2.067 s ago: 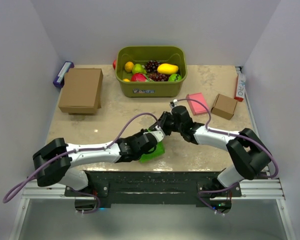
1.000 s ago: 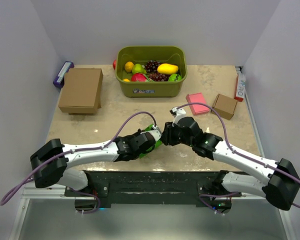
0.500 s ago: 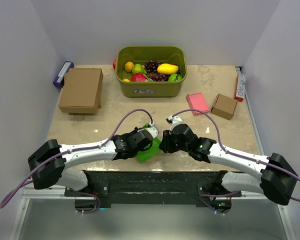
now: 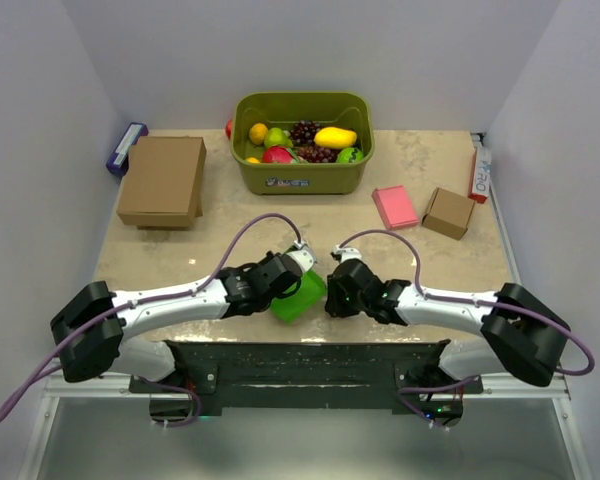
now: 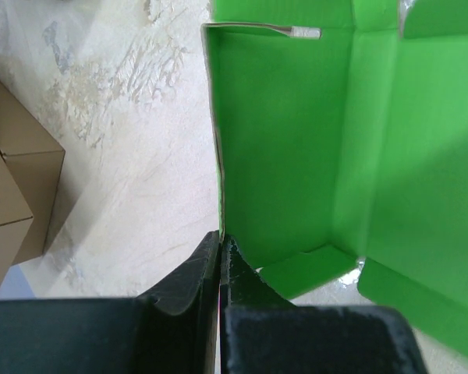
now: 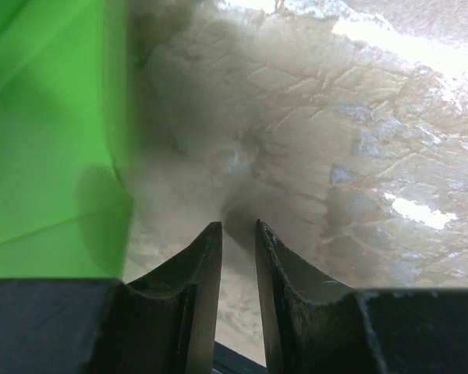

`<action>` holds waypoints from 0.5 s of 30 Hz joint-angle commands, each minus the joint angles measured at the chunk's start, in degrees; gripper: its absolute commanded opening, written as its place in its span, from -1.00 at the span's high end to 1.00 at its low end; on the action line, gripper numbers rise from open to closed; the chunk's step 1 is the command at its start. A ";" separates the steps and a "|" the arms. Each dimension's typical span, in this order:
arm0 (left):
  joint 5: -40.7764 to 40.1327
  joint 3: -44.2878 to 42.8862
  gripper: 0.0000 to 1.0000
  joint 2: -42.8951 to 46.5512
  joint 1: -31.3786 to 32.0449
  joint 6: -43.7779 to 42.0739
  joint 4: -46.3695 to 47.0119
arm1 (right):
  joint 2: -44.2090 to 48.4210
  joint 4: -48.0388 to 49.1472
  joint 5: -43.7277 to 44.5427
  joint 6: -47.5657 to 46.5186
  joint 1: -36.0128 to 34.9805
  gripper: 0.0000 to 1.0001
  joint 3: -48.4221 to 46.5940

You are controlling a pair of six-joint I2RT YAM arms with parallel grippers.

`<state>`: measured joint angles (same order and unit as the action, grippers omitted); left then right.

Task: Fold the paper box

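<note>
The right arm has pulled toward the bench's (image 4: 180,245) near edge. Left fingers (image 5: 220,261) pinch a wall of the paper box (image 4: 299,297); right fingers (image 6: 234,253), nearly together, hold nothing. Box half-formed, flaps unfolded.

Bare table (image 4: 230,225) lies beyond the paper box (image 4: 300,297); fruit bin (image 4: 302,172) stands behind.

Beige marbled table (image 4: 230,225), plain pale walls (image 4: 310,50), even soft light
</note>
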<state>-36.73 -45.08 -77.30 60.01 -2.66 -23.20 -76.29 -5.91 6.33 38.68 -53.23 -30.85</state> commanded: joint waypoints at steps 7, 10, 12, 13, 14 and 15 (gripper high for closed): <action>1.13 0.43 1.00 1.01 -0.24 0.72 2.55 | 9.12 -1.90 2.63 0.96 -0.29 -0.15 -1.05; 1.05 0.34 1.00 1.01 -0.24 0.55 2.55 | 15.81 -6.64 6.39 0.87 -0.29 -0.25 -3.15; 0.96 0.34 1.00 1.18 -0.15 0.46 2.55 | 18.88 -9.73 8.08 0.88 -0.29 -0.25 -4.30; 1.05 0.34 1.00 1.44 -0.07 0.28 2.55 | 21.77 -10.52 9.04 0.61 -0.21 -0.25 -5.18; 1.13 0.34 1.00 1.62 0.28 -0.07 2.63 | 22.93 -10.44 9.84 0.18 -0.20 -0.25 -5.45; 1.05 0.43 1.00 1.80 0.46 -0.24 2.81 | 23.81 -9.57 9.67 -0.87 -0.20 -0.25 -5.53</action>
<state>-35.57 -45.08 -76.82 59.90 -2.59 -22.79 -56.95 -13.34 11.14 39.75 -53.30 -32.97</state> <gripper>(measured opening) 0.050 0.626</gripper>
